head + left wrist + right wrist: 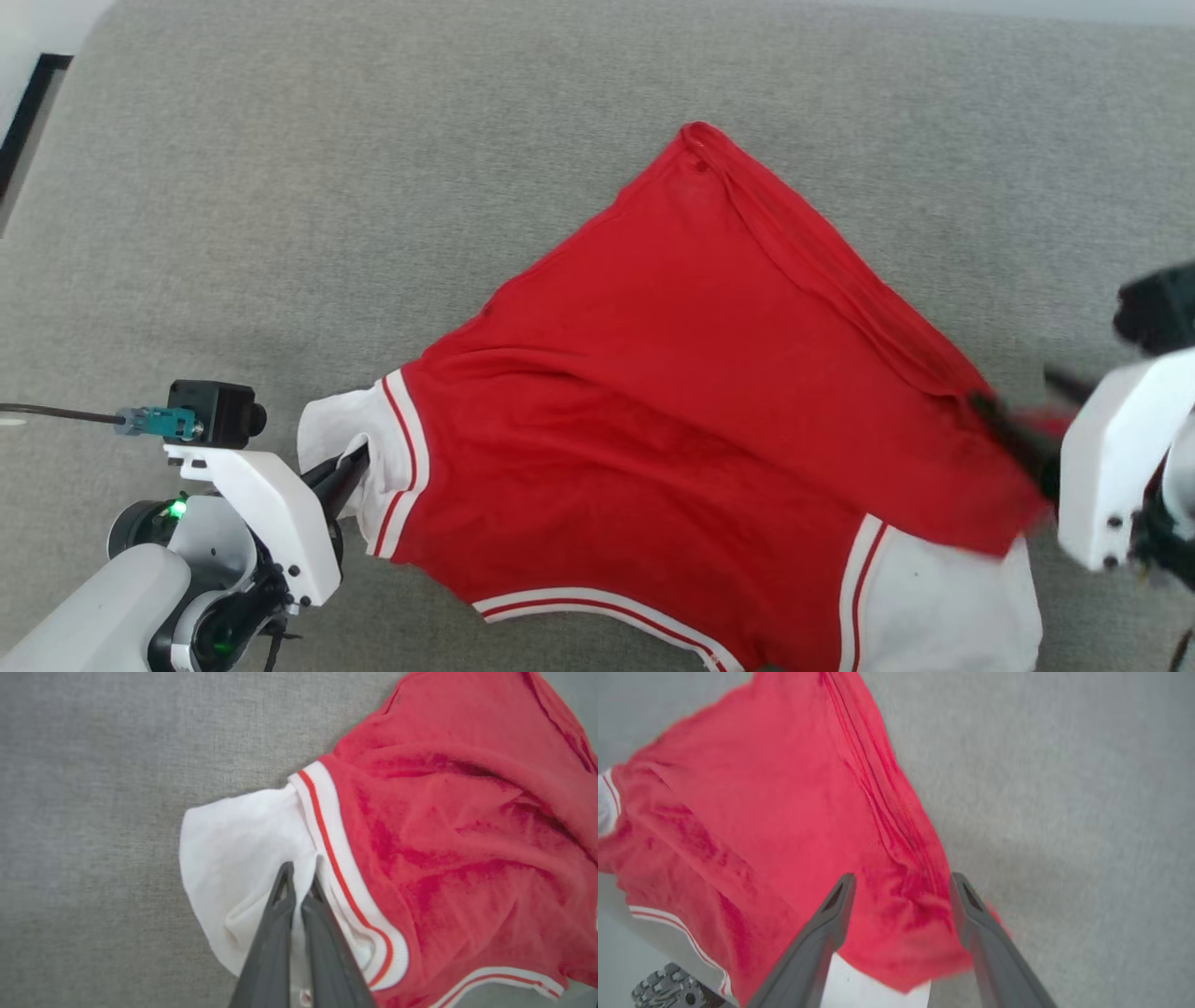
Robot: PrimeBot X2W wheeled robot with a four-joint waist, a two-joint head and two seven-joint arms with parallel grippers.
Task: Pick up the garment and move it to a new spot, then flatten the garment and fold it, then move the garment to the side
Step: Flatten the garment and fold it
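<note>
The garment (653,401), red with white sleeves and striped trim, lies spread on the grey surface, its hem corner pointing far. My left gripper (350,471) is shut on the white left sleeve (341,429). The left wrist view shows the two fingers (299,882) pressed together on that sleeve's cloth (233,849). My right gripper (901,886) is open, fingers spread wide, with a folded red corner of the garment (761,812) lying between them. In the head view this gripper (1013,434) is blurred at the garment's right edge, above the other white sleeve (943,597).
Grey woven fabric surface (280,187) extends around the garment on all sides. A dark strip (28,103) runs along the far left corner. A grey treaded part (668,989) shows at the bottom left of the right wrist view.
</note>
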